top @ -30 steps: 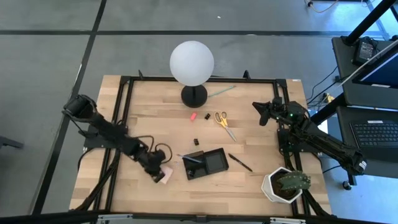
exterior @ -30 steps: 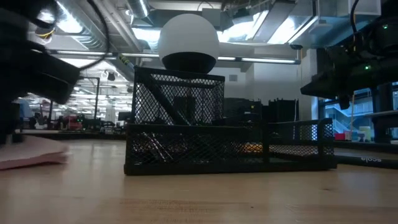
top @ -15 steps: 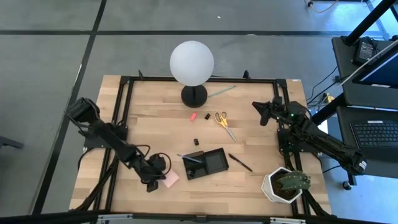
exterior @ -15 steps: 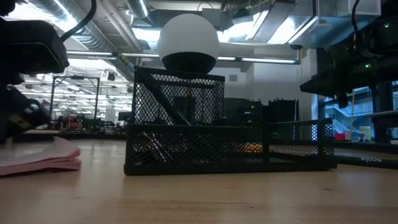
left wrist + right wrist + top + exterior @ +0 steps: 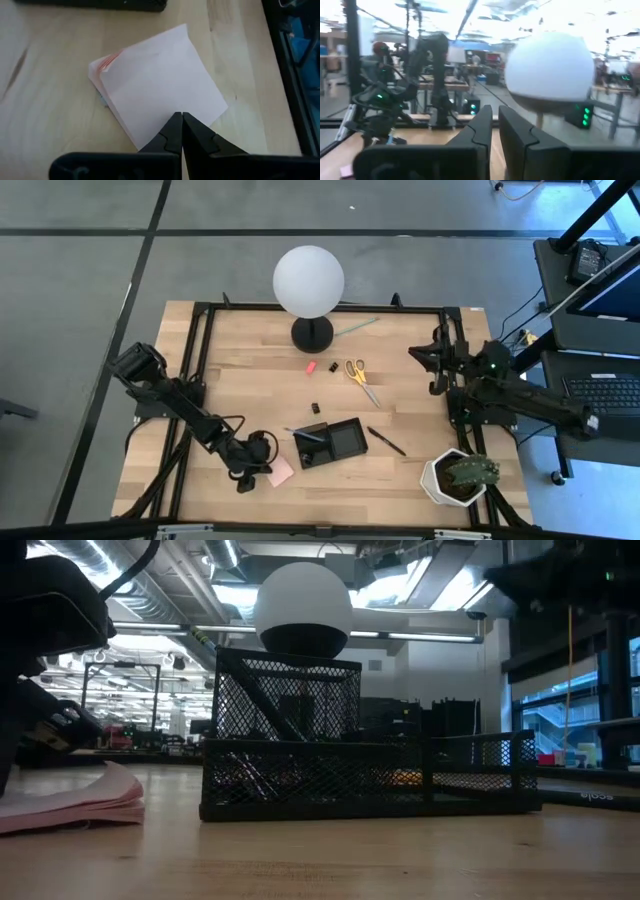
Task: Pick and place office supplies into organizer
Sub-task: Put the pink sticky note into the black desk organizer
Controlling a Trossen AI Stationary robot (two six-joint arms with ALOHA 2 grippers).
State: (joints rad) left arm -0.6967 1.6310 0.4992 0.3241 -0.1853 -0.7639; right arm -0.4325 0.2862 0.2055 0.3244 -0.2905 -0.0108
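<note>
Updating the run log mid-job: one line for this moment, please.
left end effector: shut, at sticky notes' edge | sticky notes: on table, beside organizer | right end effector: raised, still rising

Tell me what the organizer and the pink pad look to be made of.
Organizer: black wire mesh, likely metal, matte; you see through its walls. Pink sticky-note pad: stacked paper, matte; its layered edge shows, and the sheets curl in the low view.

Pale pink sticky-note pad (image 5: 279, 471), orange-pink along its edge. Black wire-mesh organizer (image 5: 331, 443). Yellow-handled scissors (image 5: 359, 376) with silvery blades. White globe lamp (image 5: 308, 281) on a black base. Small pink-red scrap (image 5: 311, 366). Thin green stick (image 5: 357, 326). Dark pen (image 5: 386, 441). White pot (image 5: 444, 478) holding green plant. Light wood-grain table (image 5: 250, 370), black-framed. Dark arms.
</note>
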